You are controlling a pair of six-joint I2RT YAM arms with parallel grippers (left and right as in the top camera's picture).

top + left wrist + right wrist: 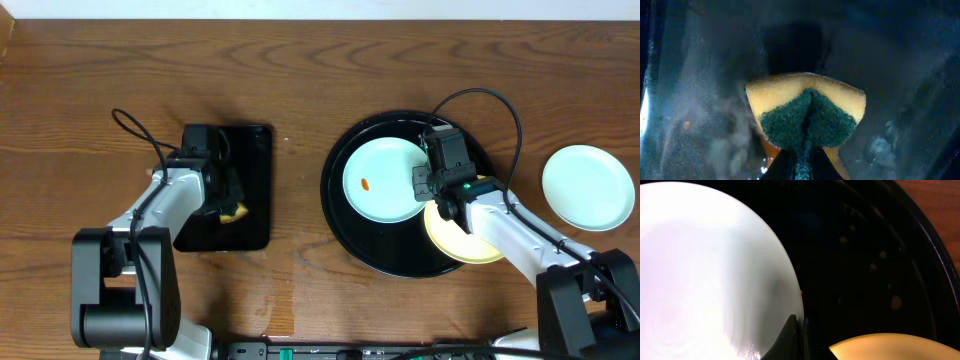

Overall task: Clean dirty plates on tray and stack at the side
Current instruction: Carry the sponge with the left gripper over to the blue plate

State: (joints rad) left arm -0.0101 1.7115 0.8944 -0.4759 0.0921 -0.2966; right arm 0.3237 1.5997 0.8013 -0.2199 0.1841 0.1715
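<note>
The round black tray (345,225) holds a pale blue plate (380,180) with an orange smear and a pale yellow plate (462,240), which is partly under my right arm. A second pale blue plate (588,187) lies on the table to the right of the tray. My right gripper (424,181) is shut on the right rim of the blue plate on the tray. In the right wrist view its fingers (800,335) pinch that plate's (705,270) edge, with the yellow plate (890,347) beside them. My left gripper (228,200) is shut on a yellow and green sponge (805,107).
A smaller rectangular black tray (250,150) lies at the left, wet and smeared in the left wrist view (890,60). The sponge sits low over it. Cables loop above both arms. The table is brown wood (300,80).
</note>
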